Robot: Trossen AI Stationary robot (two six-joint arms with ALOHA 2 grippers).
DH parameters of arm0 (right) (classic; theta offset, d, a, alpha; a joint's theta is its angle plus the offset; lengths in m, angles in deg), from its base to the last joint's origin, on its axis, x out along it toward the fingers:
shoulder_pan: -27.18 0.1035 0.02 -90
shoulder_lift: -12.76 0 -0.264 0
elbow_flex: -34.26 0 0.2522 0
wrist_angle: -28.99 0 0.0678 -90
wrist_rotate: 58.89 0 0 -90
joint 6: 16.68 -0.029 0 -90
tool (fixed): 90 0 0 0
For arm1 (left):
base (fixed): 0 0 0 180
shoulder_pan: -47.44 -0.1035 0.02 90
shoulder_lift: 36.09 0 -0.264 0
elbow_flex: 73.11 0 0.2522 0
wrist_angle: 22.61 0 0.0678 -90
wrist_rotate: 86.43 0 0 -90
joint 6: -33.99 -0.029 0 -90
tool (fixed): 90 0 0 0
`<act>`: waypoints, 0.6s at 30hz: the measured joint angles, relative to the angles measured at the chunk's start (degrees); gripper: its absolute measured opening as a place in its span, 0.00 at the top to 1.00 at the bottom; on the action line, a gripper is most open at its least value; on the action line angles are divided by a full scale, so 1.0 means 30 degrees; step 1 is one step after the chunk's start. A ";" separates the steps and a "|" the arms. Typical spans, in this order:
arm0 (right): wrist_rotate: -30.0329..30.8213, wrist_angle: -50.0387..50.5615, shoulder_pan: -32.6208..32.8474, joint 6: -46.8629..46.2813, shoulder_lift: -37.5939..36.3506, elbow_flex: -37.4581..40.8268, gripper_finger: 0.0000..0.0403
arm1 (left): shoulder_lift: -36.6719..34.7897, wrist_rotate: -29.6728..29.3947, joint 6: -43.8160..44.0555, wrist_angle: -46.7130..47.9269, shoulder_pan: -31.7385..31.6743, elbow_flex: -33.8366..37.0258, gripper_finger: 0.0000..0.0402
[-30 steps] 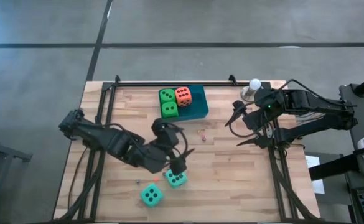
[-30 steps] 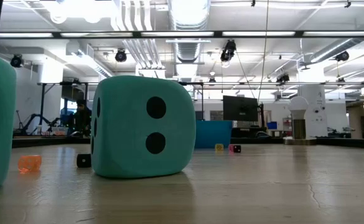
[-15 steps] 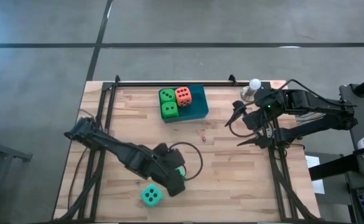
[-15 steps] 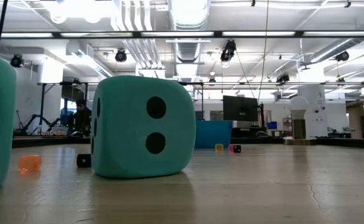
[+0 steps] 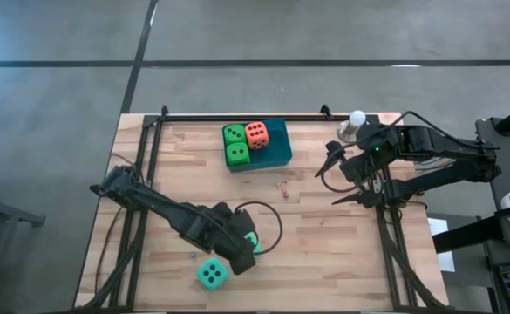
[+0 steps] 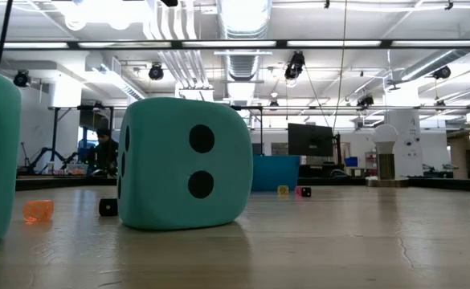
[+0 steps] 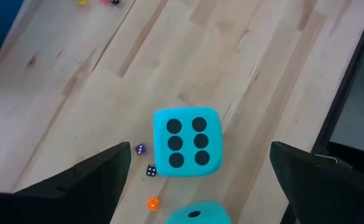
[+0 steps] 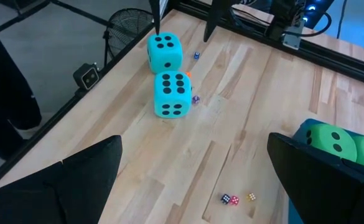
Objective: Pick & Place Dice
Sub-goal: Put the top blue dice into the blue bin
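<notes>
Two teal dice rest on the wood table near its front edge. One (image 5: 211,275) lies in plain sight. The other (image 7: 186,142), six pips up, sits below my left gripper (image 7: 200,149), which is open, points steeply down and hovers above it, one finger on each side. In the high view this gripper (image 5: 242,253) covers most of that die (image 5: 253,239). Two green dice (image 5: 234,144) and an orange-red die (image 5: 256,133) lie in the blue tray (image 5: 276,153). My right gripper (image 5: 333,179) waits open at the far right.
Several tiny dice lie beside the teal dice (image 7: 140,149) and in front of the tray (image 8: 234,200). A white ball on a metal stand (image 5: 356,119) is at the far right. Black frame rails run along the table's edges (image 5: 146,148). A person stands in the room behind (image 6: 104,148).
My left gripper has sunk toward the table and moved toward the near edge, tipping from a shallow slant to point steeply down over the teal die. Its fingers have stayed open. The dice have not moved.
</notes>
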 joint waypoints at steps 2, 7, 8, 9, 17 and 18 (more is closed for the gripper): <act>0.0000 0.0000 0.0000 0.0040 0.0000 0.0000 0.01 | 0.0000 0.0006 0.0072 0.0000 0.0000 0.0000 0.02; 0.0000 0.0000 0.0000 0.0044 0.0000 0.0000 0.01 | 0.0051 0.0000 0.0510 -0.0061 -0.0047 0.0000 0.03; 0.0000 0.0000 0.0000 0.0043 0.0000 0.0000 0.01 | 0.0097 0.0003 0.0555 -0.0063 -0.0076 0.0000 0.03; 0.0000 0.0000 0.0000 0.0018 0.0000 0.0000 0.01 | 0.0170 0.0007 0.0564 -0.0061 -0.0083 0.0000 0.03; -0.0007 0.0000 0.0000 0.0047 0.0000 0.0000 0.01 | 0.1855 0.1614 0.1704 -0.0131 -0.0484 0.0006 0.03; -0.0007 0.0000 0.0000 0.0030 0.0000 0.0000 0.01 | 0.2173 0.1926 0.1776 -0.0145 -0.0578 0.0007 0.03</act>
